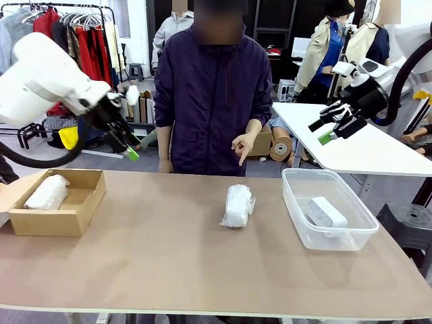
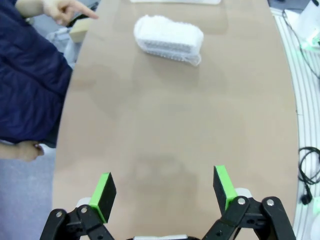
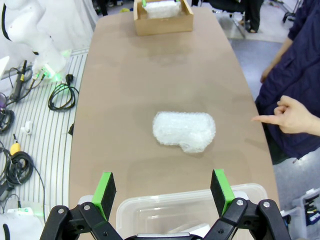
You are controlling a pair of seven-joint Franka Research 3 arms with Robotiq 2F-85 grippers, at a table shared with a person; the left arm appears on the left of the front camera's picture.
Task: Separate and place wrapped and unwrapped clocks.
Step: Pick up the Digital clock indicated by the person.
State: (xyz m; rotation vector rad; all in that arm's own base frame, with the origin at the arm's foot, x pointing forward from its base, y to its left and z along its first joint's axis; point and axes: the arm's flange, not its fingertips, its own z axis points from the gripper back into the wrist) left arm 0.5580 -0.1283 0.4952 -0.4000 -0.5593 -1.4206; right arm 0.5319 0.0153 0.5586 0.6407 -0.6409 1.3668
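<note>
Front view. The left gripper (image 1: 129,150) hangs at upper left of the frame, above the table (image 1: 169,270), and the right gripper (image 1: 321,131) at upper right. Both sets of jaws stand wide apart and hold nothing.

One wrapped clock (image 1: 238,205) lies on the bare tabletop at centre frame, apart from both containers. A second wrapped clock (image 1: 47,192) rests inside the cardboard box (image 1: 88,202) at middle left. The bare white clock (image 1: 327,212) lies in the clear tub (image 1: 331,174) at middle right. The person's hand (image 1: 243,145), above centre, points an index finger down toward the central wrapped clock.

Left wrist view. The left gripper (image 2: 165,187) is spread open along the bottom edge, with only tabletop between its pads. The central wrapped clock (image 2: 167,39) sits at top centre and the pointing hand (image 2: 62,10) at upper left.

Right wrist view. The empty, open right gripper (image 3: 164,187) hovers over the tub (image 3: 165,210) at bottom. The central wrapped clock (image 3: 183,130) lies mid-frame, with the box (image 3: 162,25) and its wrapped clock (image 3: 161,9) at top and the hand (image 3: 295,116) at right.
</note>
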